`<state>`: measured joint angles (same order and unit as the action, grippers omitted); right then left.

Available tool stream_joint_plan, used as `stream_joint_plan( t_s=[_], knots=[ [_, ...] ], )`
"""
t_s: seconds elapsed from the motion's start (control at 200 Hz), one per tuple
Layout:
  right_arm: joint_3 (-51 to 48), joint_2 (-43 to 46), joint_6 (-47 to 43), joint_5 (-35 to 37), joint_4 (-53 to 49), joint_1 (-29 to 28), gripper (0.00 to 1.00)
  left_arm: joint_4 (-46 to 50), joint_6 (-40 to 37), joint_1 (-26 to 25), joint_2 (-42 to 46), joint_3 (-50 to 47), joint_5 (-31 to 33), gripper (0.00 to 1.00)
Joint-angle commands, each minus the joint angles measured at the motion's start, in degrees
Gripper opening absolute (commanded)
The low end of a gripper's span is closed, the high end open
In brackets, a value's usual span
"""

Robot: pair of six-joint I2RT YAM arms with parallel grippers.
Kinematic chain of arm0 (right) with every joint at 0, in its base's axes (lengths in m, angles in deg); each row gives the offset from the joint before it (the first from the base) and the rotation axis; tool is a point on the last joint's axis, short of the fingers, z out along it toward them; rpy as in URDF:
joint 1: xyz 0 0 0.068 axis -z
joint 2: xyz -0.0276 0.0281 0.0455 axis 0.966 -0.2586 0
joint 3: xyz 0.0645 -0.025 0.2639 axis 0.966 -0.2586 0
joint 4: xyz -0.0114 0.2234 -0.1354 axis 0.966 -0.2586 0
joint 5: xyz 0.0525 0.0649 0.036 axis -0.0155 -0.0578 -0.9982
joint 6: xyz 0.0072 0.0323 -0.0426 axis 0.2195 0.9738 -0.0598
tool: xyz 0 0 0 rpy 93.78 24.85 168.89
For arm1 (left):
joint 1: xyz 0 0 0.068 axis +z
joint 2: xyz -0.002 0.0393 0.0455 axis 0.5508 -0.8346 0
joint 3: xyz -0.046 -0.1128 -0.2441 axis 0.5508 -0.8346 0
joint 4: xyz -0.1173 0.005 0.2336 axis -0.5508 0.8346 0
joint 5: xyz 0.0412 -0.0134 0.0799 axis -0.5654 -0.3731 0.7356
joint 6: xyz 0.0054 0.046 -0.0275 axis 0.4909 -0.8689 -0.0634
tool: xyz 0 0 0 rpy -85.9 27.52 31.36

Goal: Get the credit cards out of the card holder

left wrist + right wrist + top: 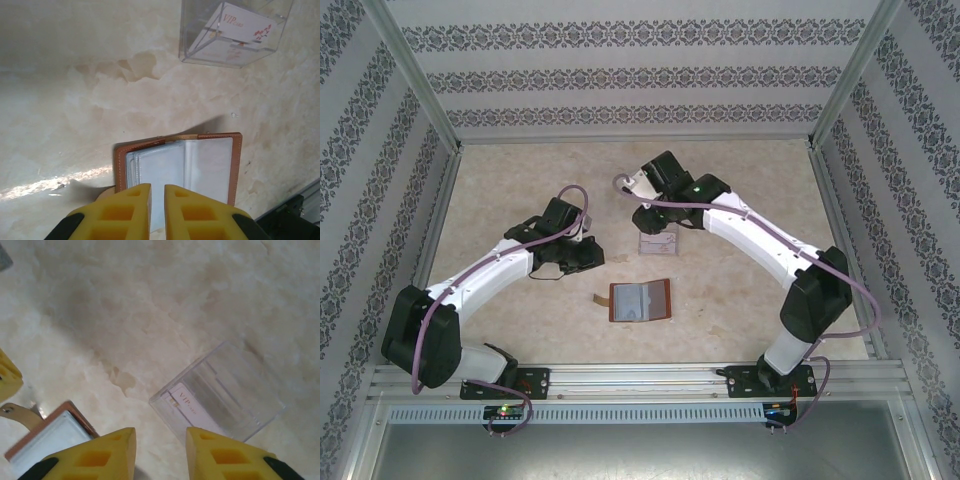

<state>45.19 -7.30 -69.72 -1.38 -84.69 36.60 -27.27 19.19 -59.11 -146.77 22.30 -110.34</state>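
Observation:
The reddish-brown card holder [642,300] lies open and flat on the table, its grey-blue pockets [200,165] facing up and its tan strap tab [600,300] sticking out to the left. No card edge shows in the pockets. One pale credit card [240,25] printed "VIP" lies inside the clear plastic tray [240,395]. My left gripper [158,187] hovers above bare table just beyond the holder's far-left corner, jaws almost together with nothing between them. My right gripper [160,432] is open and empty above the tray's far-left end, on the side away from the card holder [50,432].
The tray [646,247] sits just beyond the holder at mid-table. Patterned walls and metal posts enclose the table on three sides. A metal rail [640,375] runs along the near edge. One yellow finger of the left gripper [7,377] shows at the left edge of the right wrist view.

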Motion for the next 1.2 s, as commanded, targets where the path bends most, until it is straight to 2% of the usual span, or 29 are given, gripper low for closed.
stream_joint_plan(
  t_s=[0.0, 0.265, 0.425, 0.59, 0.774, 1.194],
  knots=[
    [-3.5, 3.1, 15.0, -1.3, 2.6, -0.6, 0.30, -2.6, 1.8, -1.5, -0.9, -1.0, -2.6, 0.14],
    [-14.2, 7.4, 34.5, -11.0, 9.5, -0.7, 0.25, -4.5, 3.7, -4.6, -3.6, -3.2, -3.0, 0.12],
    [-20.1, 7.5, 42.4, -15.8, 13.9, -1.7, 0.23, -6.6, 3.6, -6.3, -7.5, -4.8, -4.5, 0.11],
    [-23.1, 4.8, 44.9, -18.8, 15.0, -3.1, 0.22, -7.6, 3.5, -6.7, -9.3, -6.8, -3.5, 0.09],
    [-23.6, 1.8, 47.0, -18.9, 17.0, -5.5, 0.24, -7.6, 2.2, -6.7, -11.0, -9.0, -2.9, 0.08],
    [-22.2, -3.7, 50.4, -13.7, 13.5, -10.2, 0.30, -8.4, 0.8, -6.6, -11.7, -12.3, -2.8, 0.08]
  ],
)
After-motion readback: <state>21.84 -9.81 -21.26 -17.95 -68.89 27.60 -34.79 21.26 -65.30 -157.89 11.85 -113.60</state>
